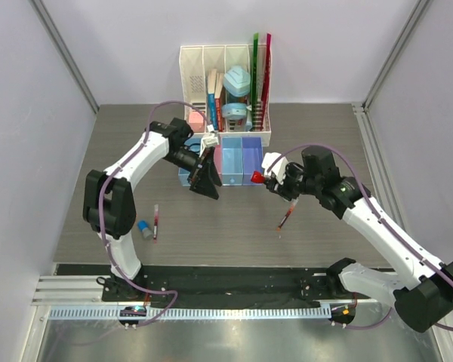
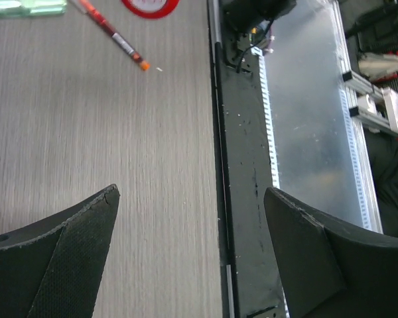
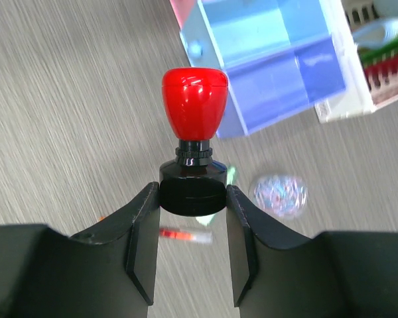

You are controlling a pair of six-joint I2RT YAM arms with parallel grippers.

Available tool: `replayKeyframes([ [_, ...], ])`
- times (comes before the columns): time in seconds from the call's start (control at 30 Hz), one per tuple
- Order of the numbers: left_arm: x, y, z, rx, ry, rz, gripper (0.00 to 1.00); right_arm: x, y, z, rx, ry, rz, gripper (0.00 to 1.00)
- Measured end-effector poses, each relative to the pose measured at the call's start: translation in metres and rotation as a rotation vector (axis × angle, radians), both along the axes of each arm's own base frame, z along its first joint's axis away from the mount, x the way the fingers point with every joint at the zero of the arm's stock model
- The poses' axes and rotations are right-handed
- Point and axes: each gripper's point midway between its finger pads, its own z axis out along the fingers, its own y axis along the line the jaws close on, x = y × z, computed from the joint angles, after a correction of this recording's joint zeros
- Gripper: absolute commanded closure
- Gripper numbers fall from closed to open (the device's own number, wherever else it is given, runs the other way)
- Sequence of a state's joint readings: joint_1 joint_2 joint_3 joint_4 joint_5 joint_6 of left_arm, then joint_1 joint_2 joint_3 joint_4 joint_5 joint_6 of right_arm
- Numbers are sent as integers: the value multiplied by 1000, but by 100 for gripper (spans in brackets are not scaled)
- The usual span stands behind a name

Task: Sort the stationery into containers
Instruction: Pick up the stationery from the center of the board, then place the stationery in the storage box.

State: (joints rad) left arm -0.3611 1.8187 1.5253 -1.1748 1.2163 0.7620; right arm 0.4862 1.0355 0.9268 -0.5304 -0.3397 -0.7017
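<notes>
Your right gripper (image 3: 191, 199) hangs just beside the purple end of the joined plastic bin row (image 1: 251, 160), clenched on the black base of a red-capped cylinder (image 3: 194, 109). Your left gripper (image 2: 189, 199) gapes empty. Release early and the cylinder drops onto the grey table (image 1: 211, 226), missing the bin.

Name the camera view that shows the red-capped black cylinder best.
Right wrist view: the red-capped black cylinder fills the centre, its black base clamped in the right gripper. The top external view shows only a red spot by the purple bin. The left wrist view misses it.
</notes>
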Motion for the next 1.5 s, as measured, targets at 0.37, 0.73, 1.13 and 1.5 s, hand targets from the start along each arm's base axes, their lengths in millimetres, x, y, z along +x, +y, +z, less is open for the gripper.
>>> replayKeyframes([
  [0.37, -3, -31, 5, -18, 44, -90, 15, 4, 44, 2, 32, 83, 77, 93],
  [0.73, 13, -52, -4, 51, -14, 24, 14, 2, 56, 3, 38, 100, 98, 93],
  [1.13, 17, -64, 0, 58, -25, 42, 23, 0, 60, 5, 42, 99, 109, 93],
  [1.5, 9, -75, 6, 52, -31, 13, 41, -1, 63, 6, 45, 93, 117, 93],
])
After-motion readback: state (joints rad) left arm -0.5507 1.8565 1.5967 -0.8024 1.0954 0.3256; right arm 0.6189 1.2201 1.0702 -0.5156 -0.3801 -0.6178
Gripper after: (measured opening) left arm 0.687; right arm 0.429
